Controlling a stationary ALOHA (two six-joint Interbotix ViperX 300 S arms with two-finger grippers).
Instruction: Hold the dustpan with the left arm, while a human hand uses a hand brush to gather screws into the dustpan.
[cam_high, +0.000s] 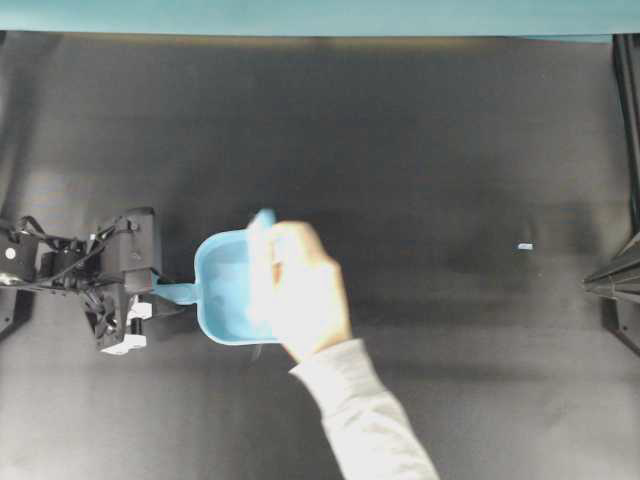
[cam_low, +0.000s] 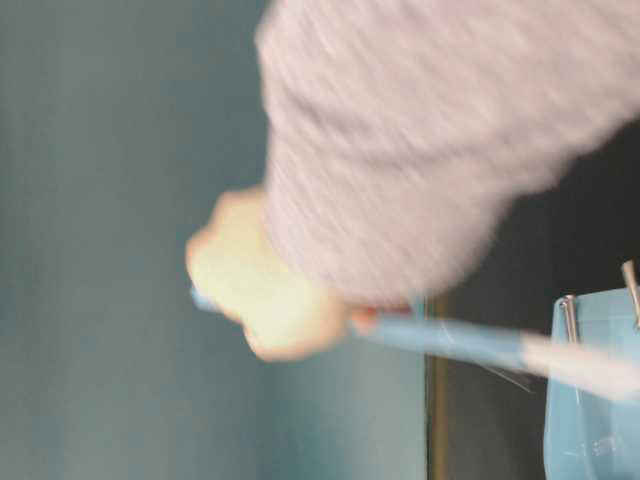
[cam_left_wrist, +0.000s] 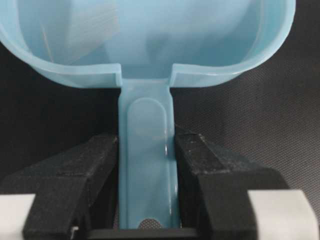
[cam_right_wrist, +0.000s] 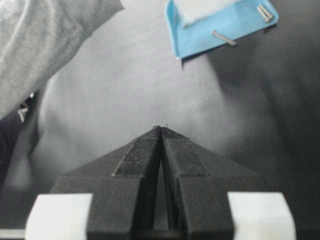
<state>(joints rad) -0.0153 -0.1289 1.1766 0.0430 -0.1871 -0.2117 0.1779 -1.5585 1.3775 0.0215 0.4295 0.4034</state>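
The light blue dustpan lies on the black table at the left, its open edge facing right. My left gripper is shut on its flat handle, with a black finger on each side. A human hand in a grey sleeve is blurred over the pan's mouth and holds the hand brush, whose white bristles reach into the pan. Screws lie inside the dustpan, two more at its corner. My right gripper is shut and empty, far from the pan.
A tiny pale blue scrap lies on the mat at the right. My right gripper is raised at the right edge. A teal wall runs along the far side of the table.
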